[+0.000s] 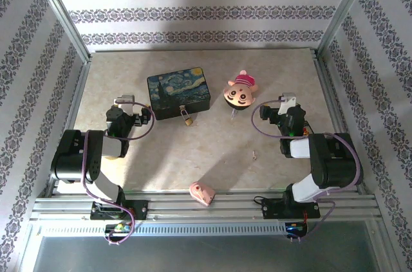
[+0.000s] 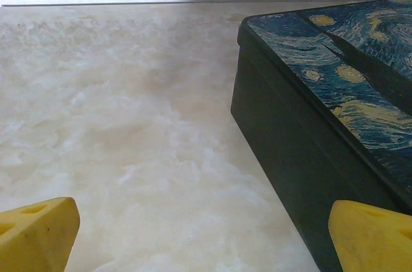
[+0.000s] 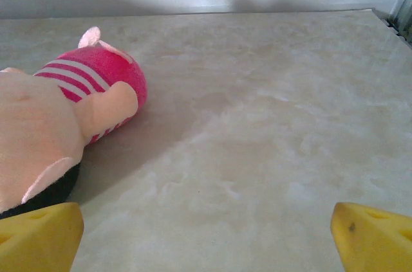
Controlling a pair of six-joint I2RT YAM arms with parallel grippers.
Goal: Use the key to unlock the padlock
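Our gripper (image 2: 206,246) stands wide open, yellow fingertips (image 2: 35,233) in both bottom corners, above a pale marbled table (image 2: 129,124); a starry-painted box (image 2: 290,130) sits right.

Gold padlock (image 1: 187,119), blue starry box (image 1: 179,92)

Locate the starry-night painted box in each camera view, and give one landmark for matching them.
Top external: the painted box sits left of centre on the table, with the plush pig to its right.
Left wrist: the painted box is on the right side, one corner nearest.
Right wrist: the plush pig, the box's neighbour, lies at left.
Shared landmark: patterned wallpaper behind the table.
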